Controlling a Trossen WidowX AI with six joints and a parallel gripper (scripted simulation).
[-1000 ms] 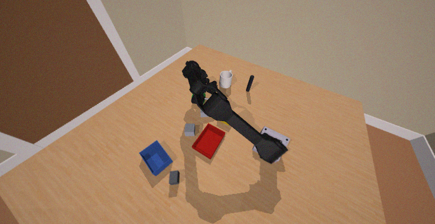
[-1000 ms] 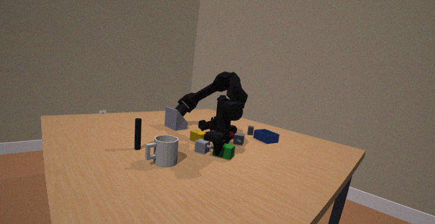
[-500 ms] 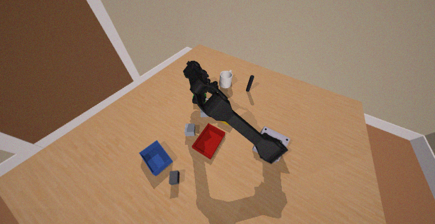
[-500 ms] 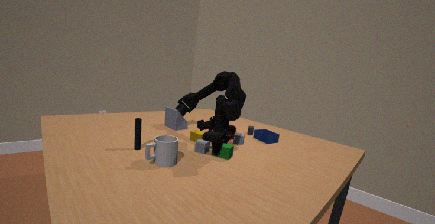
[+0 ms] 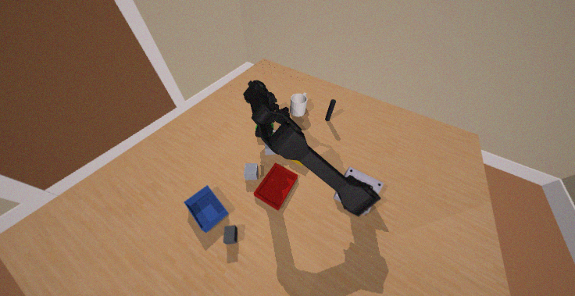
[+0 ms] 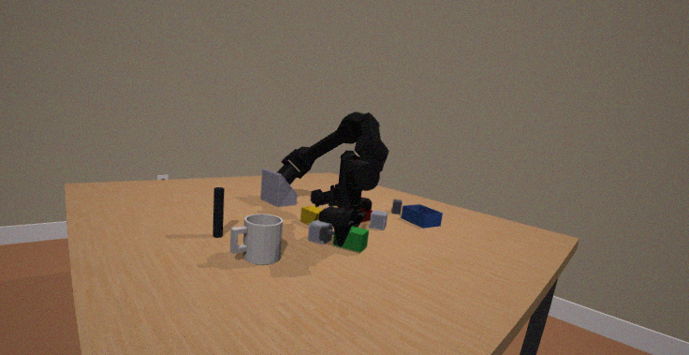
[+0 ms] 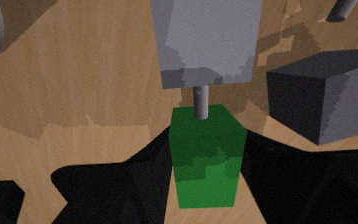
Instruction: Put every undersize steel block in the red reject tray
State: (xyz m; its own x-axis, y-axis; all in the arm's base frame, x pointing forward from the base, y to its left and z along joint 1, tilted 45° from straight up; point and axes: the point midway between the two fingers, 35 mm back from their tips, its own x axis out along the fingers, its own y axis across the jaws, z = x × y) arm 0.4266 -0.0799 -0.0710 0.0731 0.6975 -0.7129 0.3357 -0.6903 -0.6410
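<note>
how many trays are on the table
2: the red tray near the middle of the top view, and the blue tray to its lower left. No third shows, though one could be hidden.

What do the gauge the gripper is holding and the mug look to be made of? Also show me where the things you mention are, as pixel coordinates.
The green gauge (image 6: 357, 239) (image 7: 207, 160): matte painted metal or plastic handle, evenly coloured; its gray pin (image 7: 200, 102) looks like smooth metal, from the soft sheen. The mug (image 5: 298, 105) (image 6: 263, 239): probably ceramic, pale and smooth, though plastic is possible.
</note>
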